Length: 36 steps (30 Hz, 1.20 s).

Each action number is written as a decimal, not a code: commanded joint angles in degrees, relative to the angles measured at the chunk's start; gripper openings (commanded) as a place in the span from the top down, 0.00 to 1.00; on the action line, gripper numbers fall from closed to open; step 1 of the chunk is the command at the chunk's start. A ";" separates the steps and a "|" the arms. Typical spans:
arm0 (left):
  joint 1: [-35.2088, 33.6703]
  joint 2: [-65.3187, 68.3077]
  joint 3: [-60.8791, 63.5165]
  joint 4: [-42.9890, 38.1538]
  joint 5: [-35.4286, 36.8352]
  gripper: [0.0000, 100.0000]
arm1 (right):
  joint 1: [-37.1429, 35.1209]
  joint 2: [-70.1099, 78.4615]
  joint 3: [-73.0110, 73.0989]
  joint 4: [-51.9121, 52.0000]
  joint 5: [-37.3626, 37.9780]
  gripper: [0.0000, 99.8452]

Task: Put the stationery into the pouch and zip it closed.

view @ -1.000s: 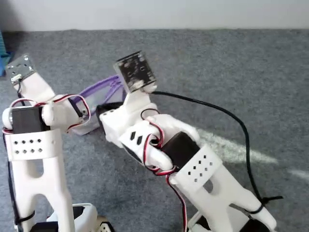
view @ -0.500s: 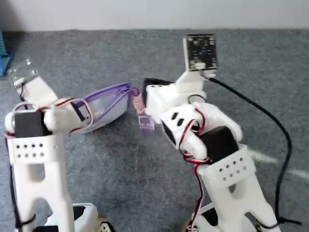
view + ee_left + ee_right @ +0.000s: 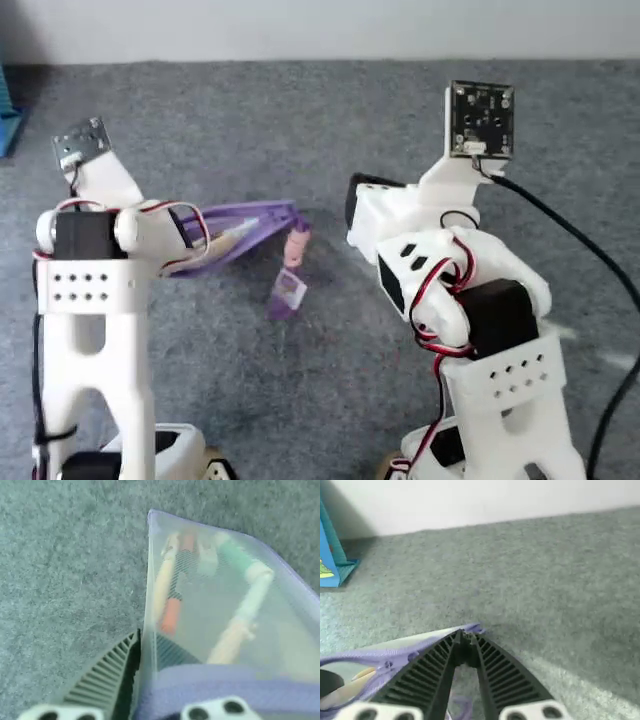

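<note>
The pouch [image 3: 245, 222] sits left of centre in the high view, raised off the grey worktop [image 3: 330, 110]. The left arm's white body covers its left end. The left pincer [image 3: 145, 655] pinches the pouch's edge, one ribbed finger [image 3: 107, 677] lying against the clear wall. Through that wall show an orange pen [image 3: 169, 597] and a white pen [image 3: 242, 612] with a green end. From the pouch's right end hang a pink tag [image 3: 297, 243] and a purple tag [image 3: 288, 293]. The right pincer [image 3: 465, 644] is pressed together, just beside that end with nothing seen between its fingers. A black cable [image 3: 585, 245] runs down the right, and a blue box [image 3: 330, 555] stands by the wall [image 3: 320, 30].
</note>
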 commanded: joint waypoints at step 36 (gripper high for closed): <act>-0.88 -7.38 3.47 1.32 -1.05 0.99 | -13.05 -1.45 25.76 -4.62 7.74 0.73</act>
